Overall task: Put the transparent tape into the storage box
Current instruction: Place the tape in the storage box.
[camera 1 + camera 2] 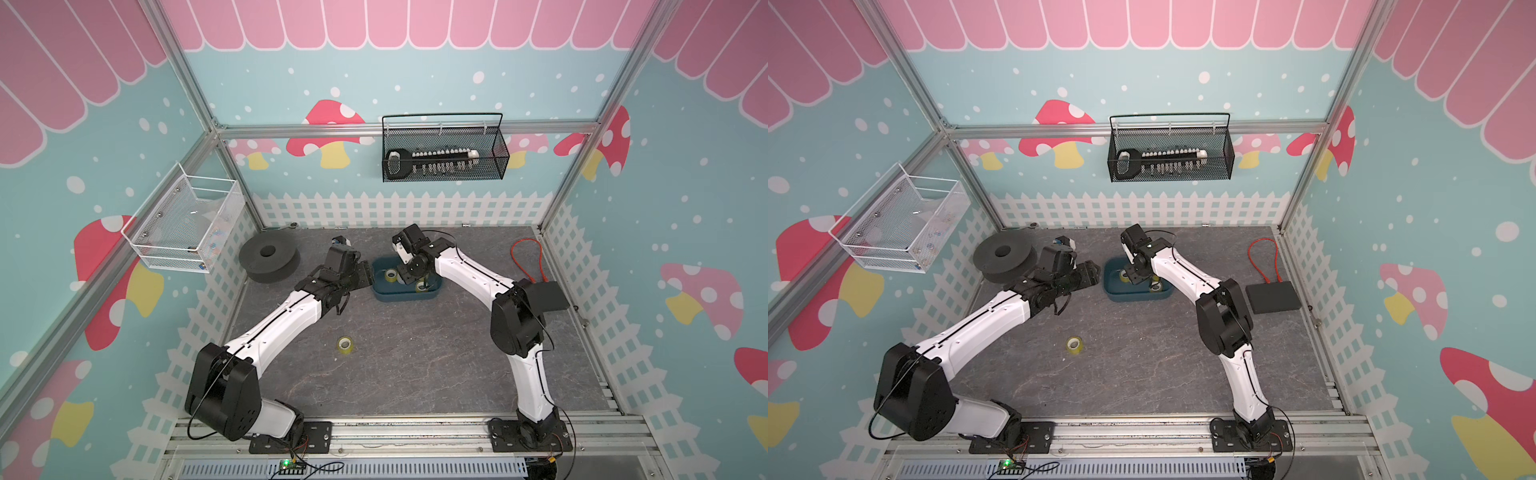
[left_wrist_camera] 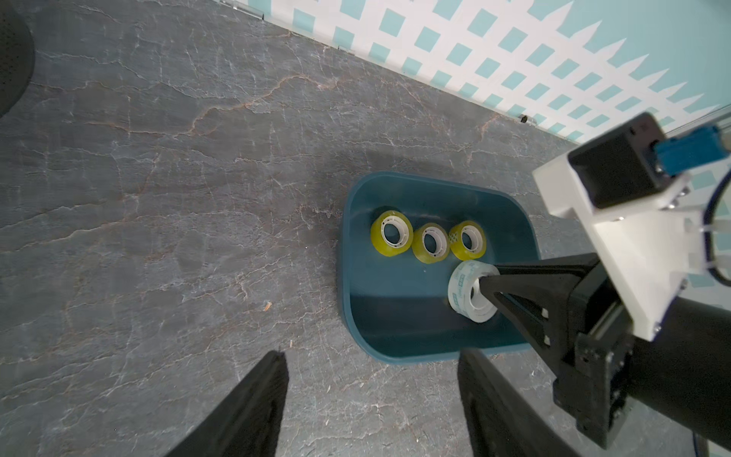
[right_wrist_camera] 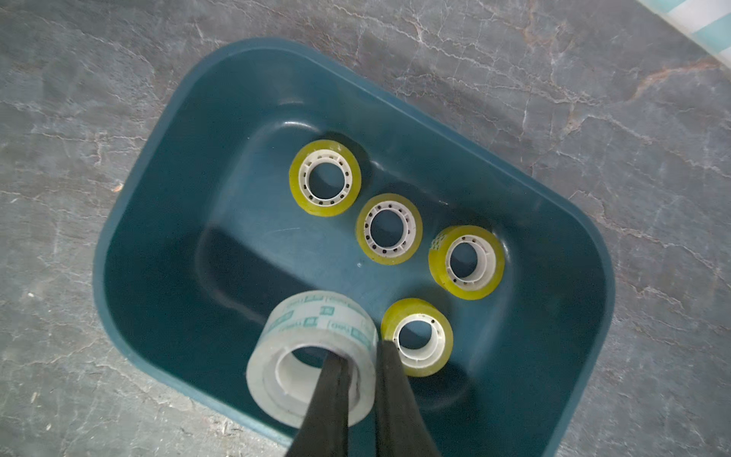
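Yellow fourth roll (image 3: 417, 336) escapes the left wrist view.

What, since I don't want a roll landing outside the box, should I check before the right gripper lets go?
1. Grip: right gripper shut on the clear tape roll, one finger through its core: ok.
2. Position: the roll hangs over the storage box, inside its rim in the left wrist view: ok.
3. Landing spot: bare floor beside it, though the nearest yellow roll sits close to the outer finger: ok.
4. Height above the box floor: cannot tell.
5. Left gripper open, empty, outside the box: ok.
6. All tape in: not ok, a loose roll lies on the table.
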Controlling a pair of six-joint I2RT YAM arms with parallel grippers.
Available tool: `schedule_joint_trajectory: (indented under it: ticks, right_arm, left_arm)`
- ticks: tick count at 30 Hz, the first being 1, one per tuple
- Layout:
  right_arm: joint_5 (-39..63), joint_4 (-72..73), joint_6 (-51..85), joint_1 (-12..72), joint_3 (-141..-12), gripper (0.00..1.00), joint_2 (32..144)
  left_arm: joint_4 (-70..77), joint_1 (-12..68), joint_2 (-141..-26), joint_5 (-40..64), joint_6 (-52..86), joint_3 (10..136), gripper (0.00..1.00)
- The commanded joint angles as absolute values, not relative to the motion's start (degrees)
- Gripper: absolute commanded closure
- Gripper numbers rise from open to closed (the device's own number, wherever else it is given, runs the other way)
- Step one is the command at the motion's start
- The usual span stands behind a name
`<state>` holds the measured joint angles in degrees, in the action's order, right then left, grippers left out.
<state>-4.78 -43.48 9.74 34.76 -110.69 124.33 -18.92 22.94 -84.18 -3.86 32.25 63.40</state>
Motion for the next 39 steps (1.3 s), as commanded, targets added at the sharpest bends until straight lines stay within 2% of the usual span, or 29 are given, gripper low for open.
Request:
schedule_joint_trajectory:
  ticks: [1,15,39]
  right_arm:
    - [-2.6,-44.9,8.4,32.9,-113.6,1.0,125.6]
    - [-0.8,-45.2,8.5,32.6,-117.1,1.0,131.6]
    - [-3.7,-44.8,9.6,34.4,-111.6,1.0,133.1]
  left_arm:
    - [-17.5,21.4,-86.9,-2.9,30.9,66.2,0.28]
    - [-15.9,18.0,-97.4,1.8,28.8,74.3,0.28]
    - [-15.0,17.4,-95.3,3.8,28.1,71.5,0.28]
